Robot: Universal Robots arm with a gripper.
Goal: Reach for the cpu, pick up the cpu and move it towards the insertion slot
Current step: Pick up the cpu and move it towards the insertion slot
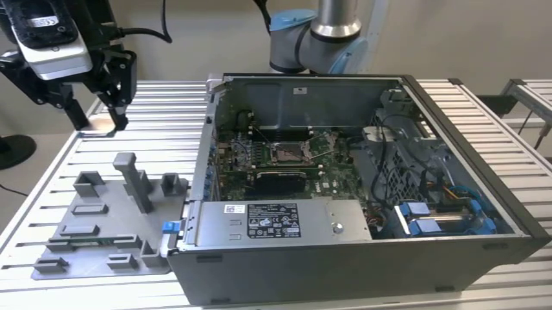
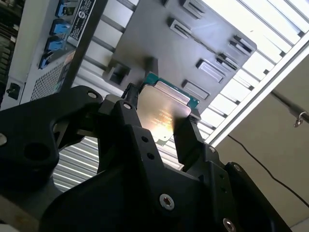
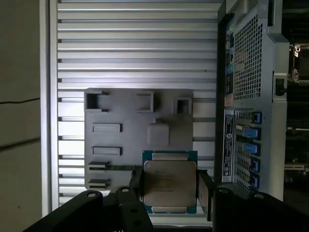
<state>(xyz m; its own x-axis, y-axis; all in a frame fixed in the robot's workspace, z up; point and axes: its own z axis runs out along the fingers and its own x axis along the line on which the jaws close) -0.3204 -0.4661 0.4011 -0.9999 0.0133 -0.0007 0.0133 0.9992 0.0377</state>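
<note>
Claw: the gripper [image 1: 97,123] is clamping the cpu [image 3: 169,186] by two opposite edges.
Cpu: hanging in the air over the slatted table [image 1: 164,123].
Slot: the insertion slot [image 1: 287,154] is sitting inside the open computer case [image 1: 345,258], at 3 o'clock from the gripper, well apart.
Surface: a grey fixture plate [image 1: 90,248] is lying at the case's 9 o'clock.
Room: a beige wall [image 1: 190,39] is running behind.

The black gripper [image 3: 171,189] clasped a flat square silver-faced cpu [image 3: 170,180], apparently clear of the grey plastic fixture plate [image 3: 130,141] below.
</note>
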